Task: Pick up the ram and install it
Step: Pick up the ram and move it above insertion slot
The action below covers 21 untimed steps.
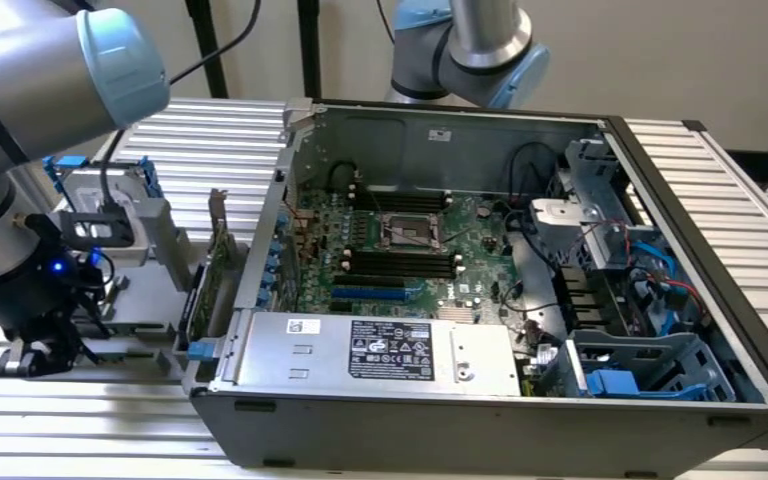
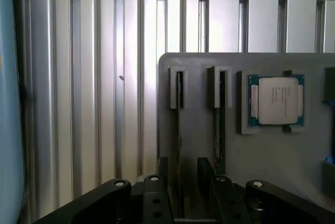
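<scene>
Currently the hand (image 2: 184, 170) is open, hanging low over the grey parts holder (image 2: 199, 145) on the slatted aluminium counter (image 2: 94, 103). Nothing is gripped.

Wrist view:
- The holder has two parallel slots.
- The ram (image 2: 216, 130) stands on edge in one slot with its green edge showing. It is seated in the holder, not lifted.
- The neighbouring slot (image 2: 179, 124) has a thin dark strip in it. Can't tell if that is a second stick.
- The black fingers (image 2: 204, 167) straddle the dark-strip slot. The ram's slot is just outside one finger. Can't tell whether they touch.
- A CPU (image 2: 276, 101) lies flat in its own recess, near the ram and apart from the hand.

Exterior view:
- The arm is at the exterior view's left, with the hand (image 1: 40, 352) pointing down at the holder (image 1: 144, 295).
- The same holder carries a hard drive in a blue frame (image 1: 104, 185) and a green card with a metal bracket (image 1: 217, 260), both upright.
- The open PC case (image 1: 491, 425) sits just beside the holder, on the exterior view's right of it.
- Inside the case, the motherboard (image 1: 398, 240) is exposed, and the silver power supply (image 1: 371, 350) sits along the near wall.
- The hand is outside the case.
</scene>
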Tool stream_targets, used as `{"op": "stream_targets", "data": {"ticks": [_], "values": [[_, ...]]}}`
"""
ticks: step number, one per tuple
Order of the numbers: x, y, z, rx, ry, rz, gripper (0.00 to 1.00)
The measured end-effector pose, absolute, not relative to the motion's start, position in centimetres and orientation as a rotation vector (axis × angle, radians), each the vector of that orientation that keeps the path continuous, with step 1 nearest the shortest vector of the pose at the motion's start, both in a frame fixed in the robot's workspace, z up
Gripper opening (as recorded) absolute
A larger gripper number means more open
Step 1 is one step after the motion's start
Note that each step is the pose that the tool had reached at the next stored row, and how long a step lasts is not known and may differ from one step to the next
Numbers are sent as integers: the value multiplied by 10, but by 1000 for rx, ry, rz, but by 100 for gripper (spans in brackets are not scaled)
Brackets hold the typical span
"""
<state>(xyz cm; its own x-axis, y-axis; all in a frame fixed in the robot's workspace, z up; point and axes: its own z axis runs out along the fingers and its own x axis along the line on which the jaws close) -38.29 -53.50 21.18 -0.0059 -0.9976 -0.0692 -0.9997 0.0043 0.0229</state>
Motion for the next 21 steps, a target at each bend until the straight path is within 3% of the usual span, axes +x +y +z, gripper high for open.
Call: {"op": "stream_targets", "data": {"ticks": [18,20,21], "values": [[-383,-535,195,-2229,2159,110,36],[-383,-535,195,-2229,2158,110,35],[-383,-535,195,-2229,2158,110,27]]}}
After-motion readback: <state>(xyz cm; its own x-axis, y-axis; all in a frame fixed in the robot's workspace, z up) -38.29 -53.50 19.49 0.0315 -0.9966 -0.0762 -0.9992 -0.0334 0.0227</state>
